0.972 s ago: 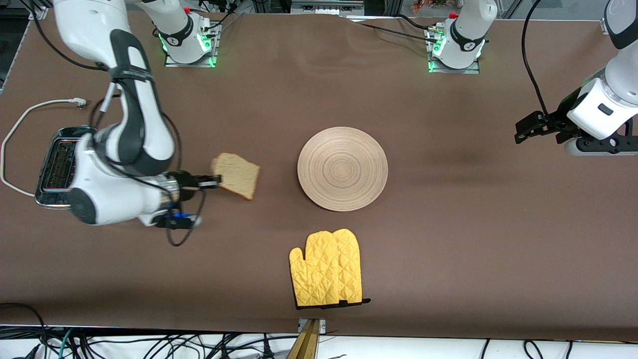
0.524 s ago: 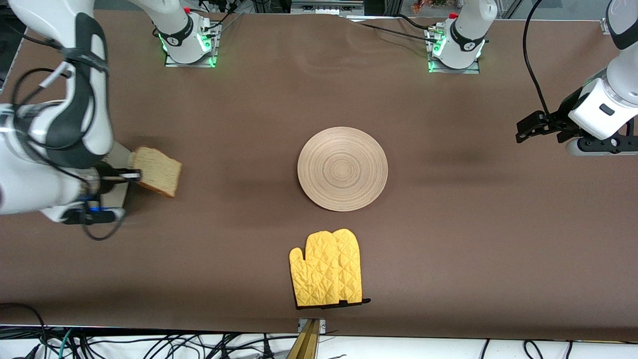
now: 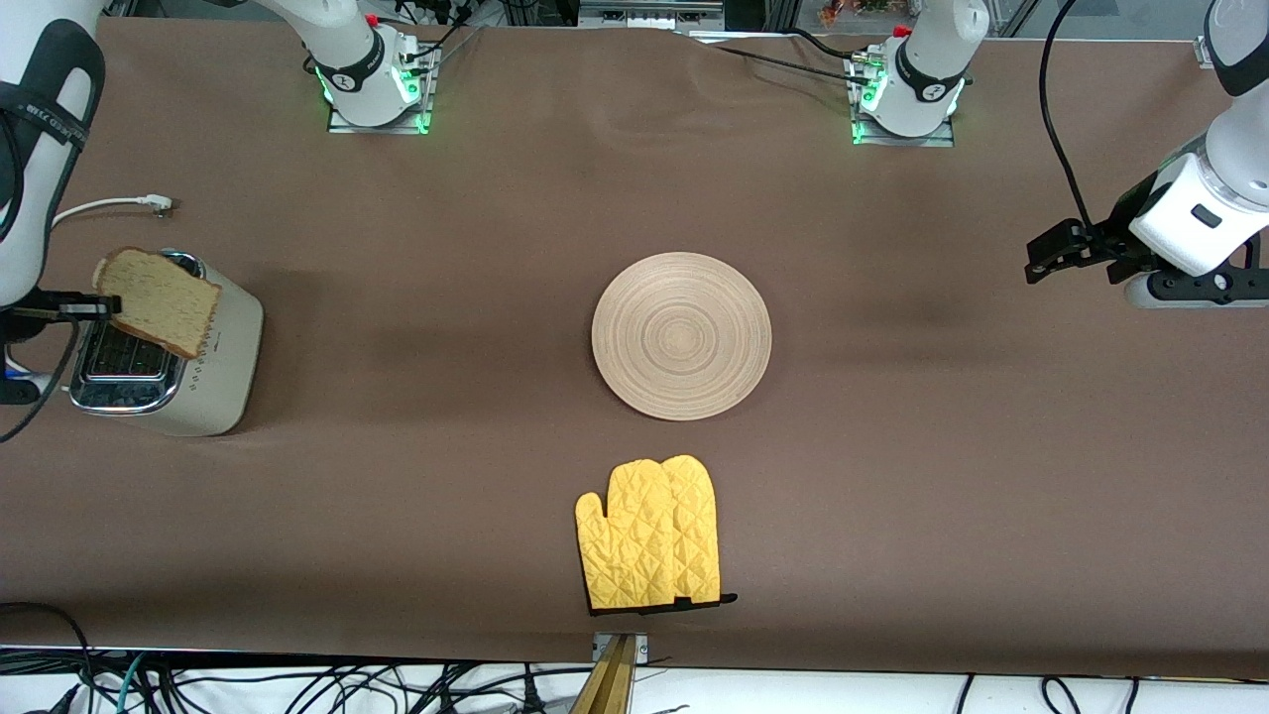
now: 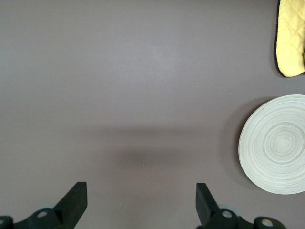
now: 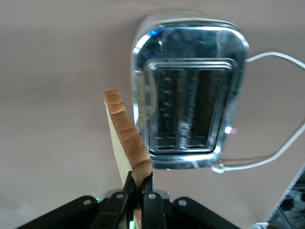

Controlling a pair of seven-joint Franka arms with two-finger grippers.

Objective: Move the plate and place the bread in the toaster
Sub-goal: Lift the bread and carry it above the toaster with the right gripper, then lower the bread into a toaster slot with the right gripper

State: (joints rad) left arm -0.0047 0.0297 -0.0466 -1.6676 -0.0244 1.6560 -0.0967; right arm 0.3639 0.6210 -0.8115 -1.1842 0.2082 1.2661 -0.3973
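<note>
We see the right tool [image 5: 139,183] pinching the bread [image 3: 159,300] by one edge, up in the air over the toaster [image 3: 169,347] at the right arm's end of the counter [image 3: 892,476]. Both slots empty. Left tool [image 4: 140,200] waits w/ fingers spread wide, nothing in it, over bare counter. Plate [image 3: 681,334] mid-counter; yellow mitt [image 3: 649,533] nearer the front cam.

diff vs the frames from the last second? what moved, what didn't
The right gripper, shut on the bread throughout, carried the slice from beside the plate toward the right arm's end of the table; it now hangs over the toaster, off to the side of the slots, not yet in. Nothing was grabbed or released. The plate, the oven mitt and the open, waiting left gripper stayed put.
</note>
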